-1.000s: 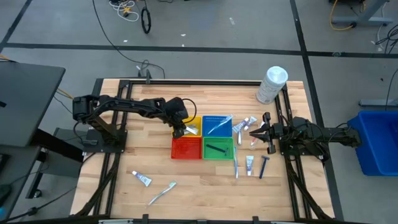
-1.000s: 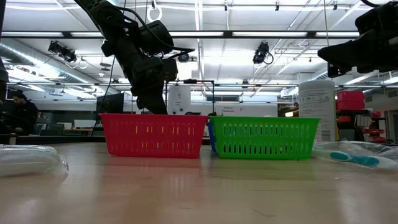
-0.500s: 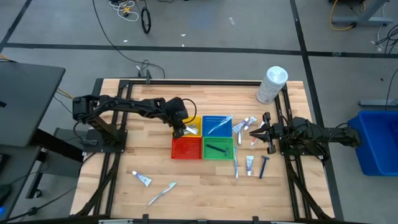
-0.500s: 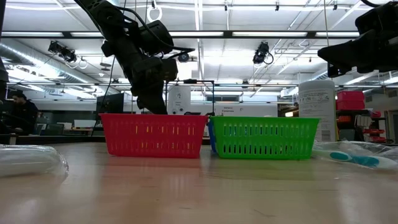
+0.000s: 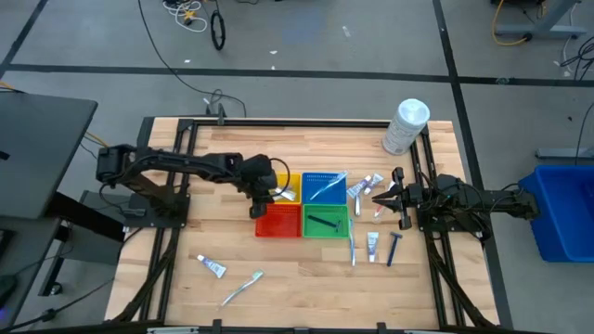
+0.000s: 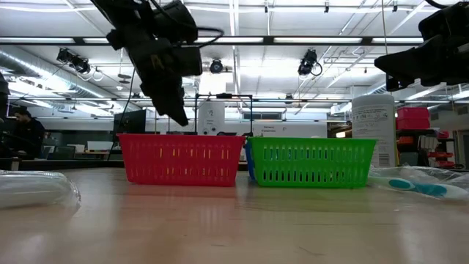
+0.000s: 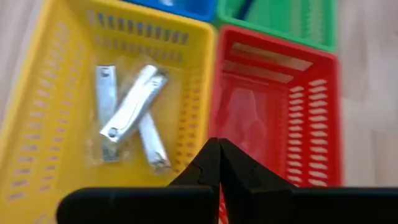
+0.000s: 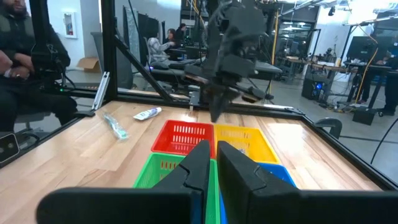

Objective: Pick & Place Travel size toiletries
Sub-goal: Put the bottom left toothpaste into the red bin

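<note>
Four small baskets sit mid-table: yellow (image 5: 288,188), blue (image 5: 324,186), red (image 5: 278,222) and green (image 5: 326,223). Silvery packets (image 7: 127,115) lie in the yellow basket (image 7: 56,137), a dark razor (image 5: 325,223) in the green one and a clear toothbrush pack (image 5: 327,188) in the blue. My left gripper (image 5: 262,202) (image 7: 217,157) hovers shut above the yellow and red baskets' shared edge, clear of the red basket (image 6: 182,158) in the low view (image 6: 174,111). My right gripper (image 5: 379,197) (image 8: 213,152) waits shut, right of the baskets, near small tubes (image 5: 364,186).
A tube (image 5: 371,244), a toothbrush (image 5: 353,249) and a razor (image 5: 393,249) lie near-right of the green basket. Another tube (image 5: 212,267) and toothbrush (image 5: 243,288) lie near the near-left edge. A large white container (image 5: 406,126) stands at the far-right corner. People sit beyond the table.
My left gripper has risen from behind the red basket and shifted a little toward the table's left and near edge. The right arm and the baskets have kept still.
</note>
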`<state>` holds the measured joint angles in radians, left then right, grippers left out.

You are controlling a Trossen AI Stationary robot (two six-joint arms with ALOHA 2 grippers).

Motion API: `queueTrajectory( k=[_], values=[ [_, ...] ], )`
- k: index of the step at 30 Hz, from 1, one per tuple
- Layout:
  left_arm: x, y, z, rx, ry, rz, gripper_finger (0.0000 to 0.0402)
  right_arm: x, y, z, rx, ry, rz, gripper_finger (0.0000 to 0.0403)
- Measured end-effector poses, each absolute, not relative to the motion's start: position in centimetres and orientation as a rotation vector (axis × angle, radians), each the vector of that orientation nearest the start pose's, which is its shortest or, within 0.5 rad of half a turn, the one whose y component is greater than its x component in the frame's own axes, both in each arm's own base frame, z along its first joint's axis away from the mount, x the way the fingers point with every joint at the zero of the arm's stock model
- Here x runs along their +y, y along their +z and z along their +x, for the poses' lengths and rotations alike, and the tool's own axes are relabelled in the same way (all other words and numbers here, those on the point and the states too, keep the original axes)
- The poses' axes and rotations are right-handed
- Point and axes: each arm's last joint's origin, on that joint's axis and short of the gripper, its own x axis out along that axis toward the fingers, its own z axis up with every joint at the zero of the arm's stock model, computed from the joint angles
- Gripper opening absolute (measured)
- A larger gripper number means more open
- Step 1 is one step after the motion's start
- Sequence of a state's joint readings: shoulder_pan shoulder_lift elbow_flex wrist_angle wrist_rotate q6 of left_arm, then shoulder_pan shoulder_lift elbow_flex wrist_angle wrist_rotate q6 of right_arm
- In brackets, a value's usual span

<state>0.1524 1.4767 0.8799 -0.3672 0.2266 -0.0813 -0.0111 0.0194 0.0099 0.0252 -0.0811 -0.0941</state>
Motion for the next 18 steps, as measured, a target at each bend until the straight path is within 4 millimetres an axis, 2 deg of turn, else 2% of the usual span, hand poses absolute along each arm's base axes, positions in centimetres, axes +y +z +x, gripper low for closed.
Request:
queueTrajectory(
  k=[9, 18],
  values=[
    [0.4, 22.8, 26.9, 0.889, -0.121, -0.192, 0.0001, 0.1, 16.8, 9.8, -0.019, 0.070, -0.095, 0.0040],
    [-1.0, 23.6, 26.1, 0.892, -0.156, -0.165, 0.0001, 0.1, 16.8, 9.8, -0.019, 0.069, -0.095, 0.0040]
  ],
)
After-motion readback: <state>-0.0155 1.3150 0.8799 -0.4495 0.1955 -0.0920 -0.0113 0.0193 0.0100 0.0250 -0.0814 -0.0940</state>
